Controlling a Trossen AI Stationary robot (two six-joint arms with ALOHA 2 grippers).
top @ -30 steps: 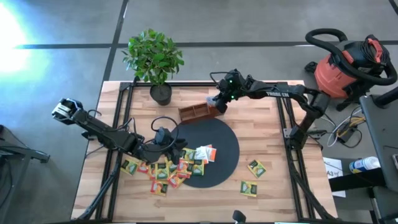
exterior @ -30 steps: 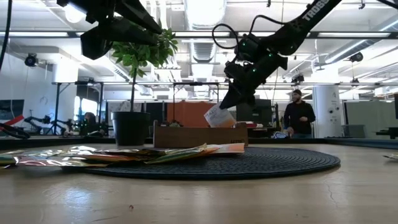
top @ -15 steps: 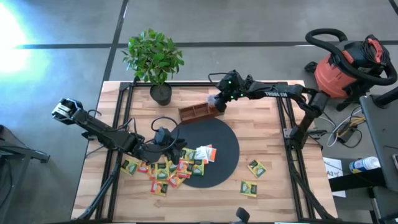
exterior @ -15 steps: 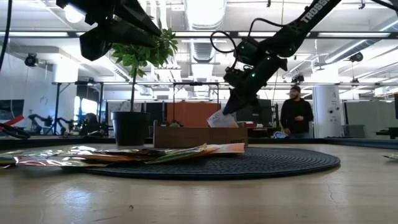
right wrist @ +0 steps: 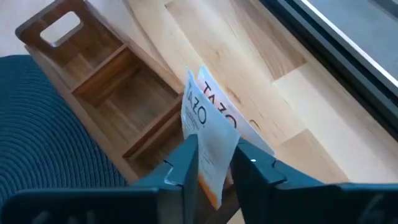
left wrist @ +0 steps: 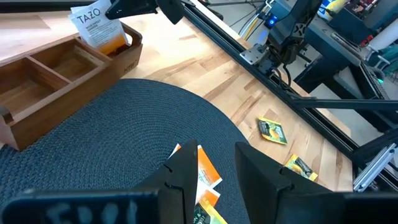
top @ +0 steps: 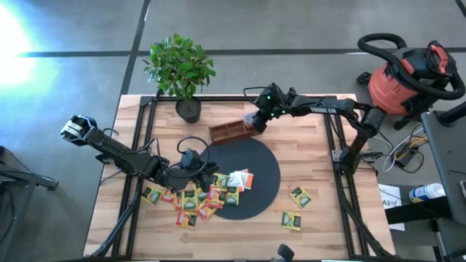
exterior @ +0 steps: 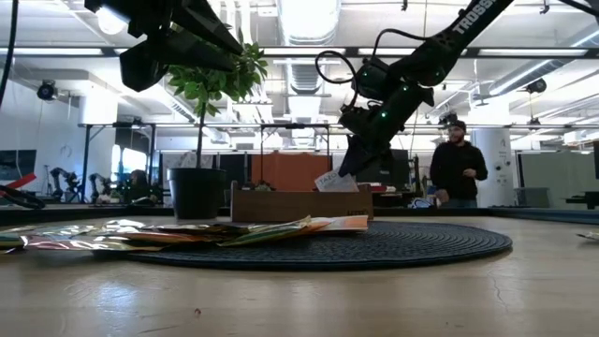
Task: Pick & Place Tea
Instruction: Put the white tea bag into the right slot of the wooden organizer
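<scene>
Right claw (right wrist: 212, 163) is clamped on a white-and-orange sachet (right wrist: 208, 134) over the end compartment of the wooden tray (top: 231, 131); I reckon a release from here could catch the tray wall or the second sachet I see in there and tip it onto the desk (top: 306, 145). Left claw (left wrist: 211, 165) hangs parted and empty over the black mat (top: 255, 175) beside the sachet pile (top: 200, 196); I count roughly a dozen there, not exact with the overlap; two green ones (top: 301, 196) lie apart; one tray, one mat.
</scene>
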